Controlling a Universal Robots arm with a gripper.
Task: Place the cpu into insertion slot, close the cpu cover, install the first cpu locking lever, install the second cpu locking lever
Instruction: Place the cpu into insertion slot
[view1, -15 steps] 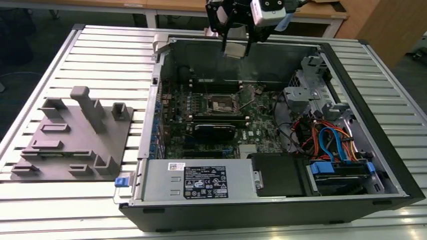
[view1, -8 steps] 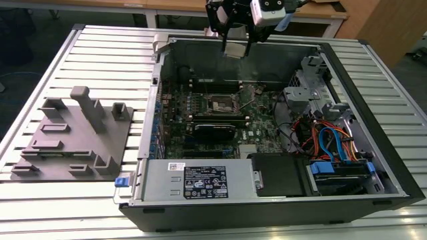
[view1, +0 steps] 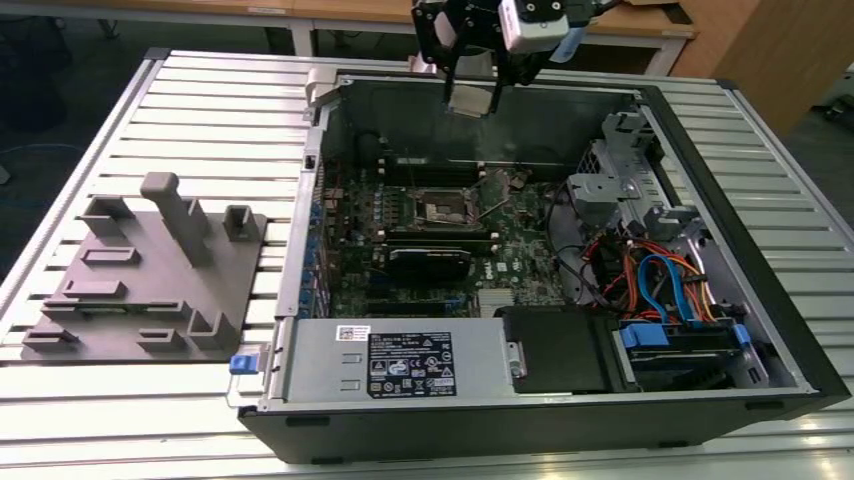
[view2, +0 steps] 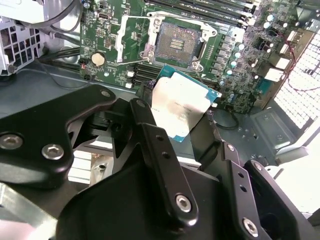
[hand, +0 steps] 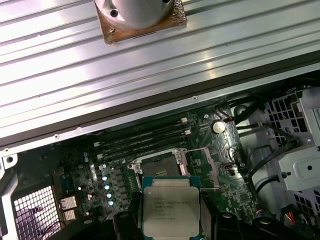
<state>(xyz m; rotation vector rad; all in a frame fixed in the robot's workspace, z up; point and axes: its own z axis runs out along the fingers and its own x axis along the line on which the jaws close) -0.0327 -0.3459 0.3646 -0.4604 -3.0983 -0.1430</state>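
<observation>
Your gripper (view1: 471, 88) is clamped on the cpu (view1: 470, 100), pinching two opposite edges. In the exterior view it holds the chip high over the far side of the case (view1: 534, 445), well above the board. The chip looks nearly square, so no long axis stands out. It hangs tilted, its silvery face showing in both wrist views. The insertion slot (view1: 443, 207) sits apart below, dark centre uncovered.
</observation>
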